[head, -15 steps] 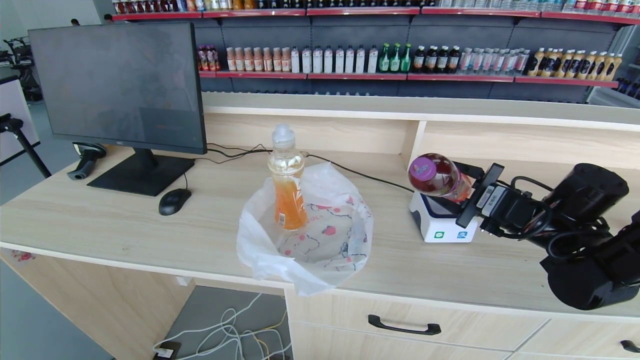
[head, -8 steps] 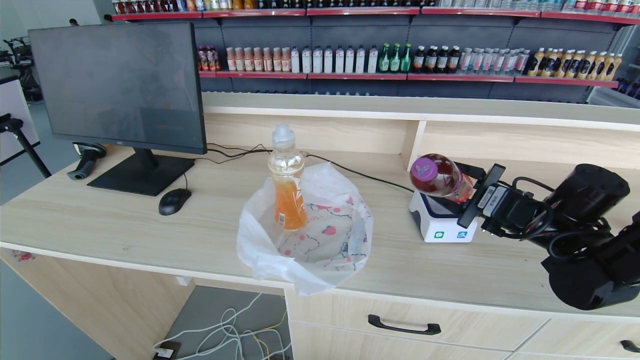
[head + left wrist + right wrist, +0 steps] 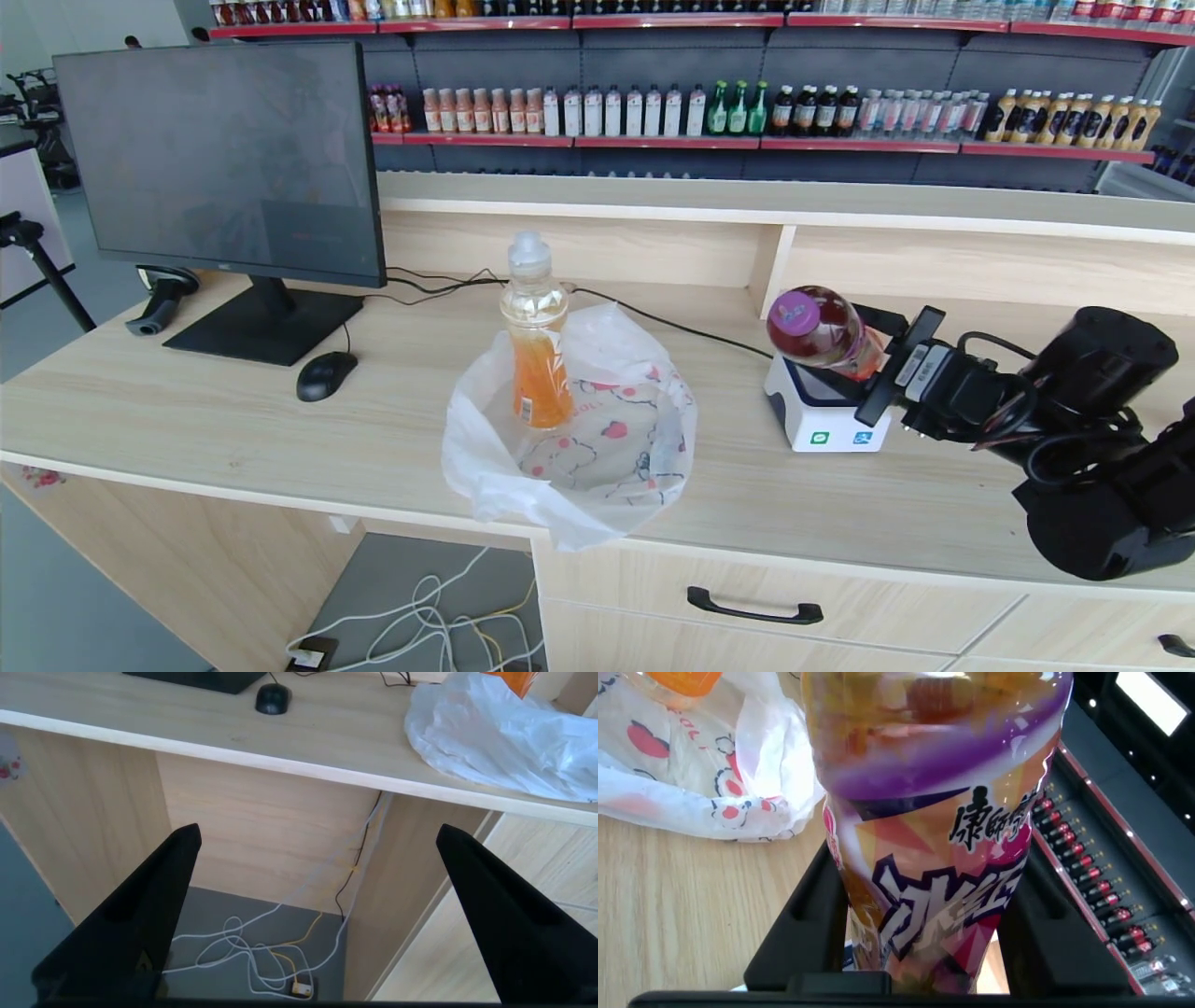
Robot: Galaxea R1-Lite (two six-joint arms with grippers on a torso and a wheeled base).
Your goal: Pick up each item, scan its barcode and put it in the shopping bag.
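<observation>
Store counter (image 3: 187, 411), drinks shelves (image 3: 653, 145) behind: a bag (image 3: 597, 448) sits at the front edge with an orange bottle (image 3: 537, 345) upright inside. Toward the right end, the right gripper (image 3: 878, 359) clamps a purple-capped bottle (image 3: 822, 329) on its side over the scanner (image 3: 822, 415). Left wrist: the left gripper (image 3: 318, 833) gapes wide below the counter's front edge. Right wrist: fingers pinch the purple-capped bottle, bag beyond.

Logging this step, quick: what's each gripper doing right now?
Left gripper: open, holding nothing.
Right gripper: closed on the purple-capped drink bottle.
</observation>
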